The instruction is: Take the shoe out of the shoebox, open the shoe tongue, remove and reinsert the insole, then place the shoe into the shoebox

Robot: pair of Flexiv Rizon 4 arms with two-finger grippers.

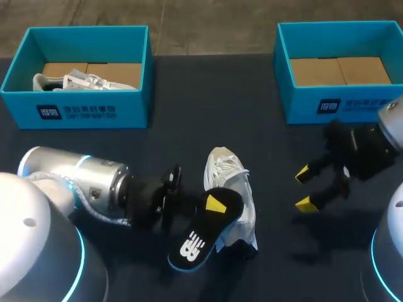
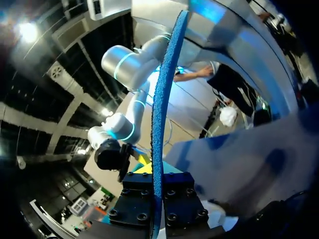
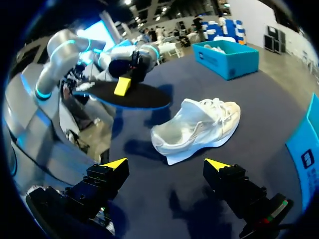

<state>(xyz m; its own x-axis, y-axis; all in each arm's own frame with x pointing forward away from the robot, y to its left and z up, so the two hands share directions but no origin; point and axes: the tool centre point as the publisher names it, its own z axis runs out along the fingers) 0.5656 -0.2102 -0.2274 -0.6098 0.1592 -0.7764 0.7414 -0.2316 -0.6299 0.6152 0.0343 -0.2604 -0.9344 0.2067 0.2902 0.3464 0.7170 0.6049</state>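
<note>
A white shoe (image 1: 232, 182) (image 3: 199, 127) lies on the dark table near the middle, and it also shows ahead of my right gripper's fingers. My left gripper (image 1: 215, 204) is shut on a black insole (image 1: 189, 245) with a blue rim, held well above the table beside the shoe. In the left wrist view the insole (image 2: 162, 99) shows edge-on, clamped in the gripper (image 2: 157, 181). The right wrist view shows the insole (image 3: 129, 94) hovering flat beyond the shoe. My right gripper (image 1: 305, 189) (image 3: 164, 165) stands open and empty to the right of the shoe.
A teal shoebox (image 1: 75, 110) at the back left holds another white shoe (image 1: 82, 80). A second teal shoebox (image 1: 343, 100) at the back right holds only a cardboard base. Bare tabletop lies between the boxes and in front of the right gripper.
</note>
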